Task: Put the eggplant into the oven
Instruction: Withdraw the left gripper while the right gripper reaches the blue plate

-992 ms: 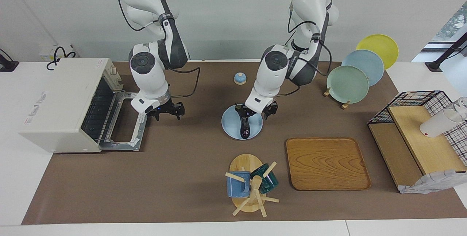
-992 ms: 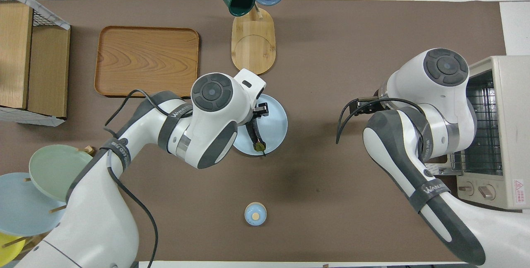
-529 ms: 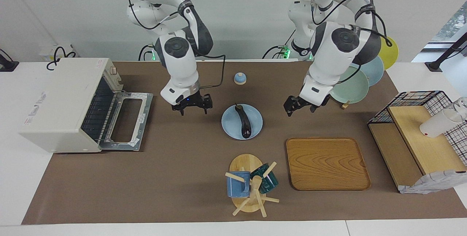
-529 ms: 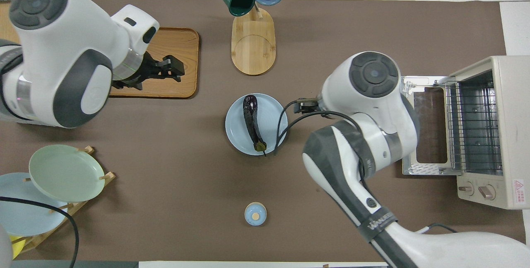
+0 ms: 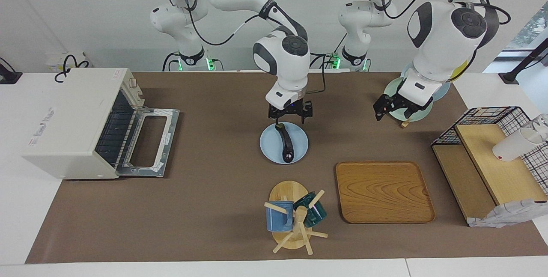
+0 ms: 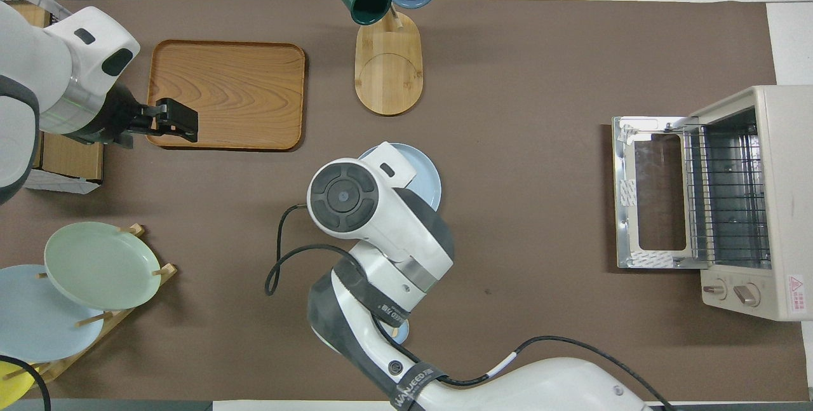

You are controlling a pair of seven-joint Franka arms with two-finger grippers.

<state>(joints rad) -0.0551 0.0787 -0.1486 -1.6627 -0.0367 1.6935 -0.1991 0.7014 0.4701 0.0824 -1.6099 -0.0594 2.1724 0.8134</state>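
Facing view: oven [image 5: 72, 123] door down, eggplant [image 5: 286, 143] lay ungrasped on plate [image 5: 299, 148]; right gripper [image 5: 290, 112] poised above, spread; left gripper [image 5: 391, 106] idle, spread.

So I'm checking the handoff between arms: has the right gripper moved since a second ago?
Yes. The right gripper left the oven door and now hangs over the eggplant on its plate.
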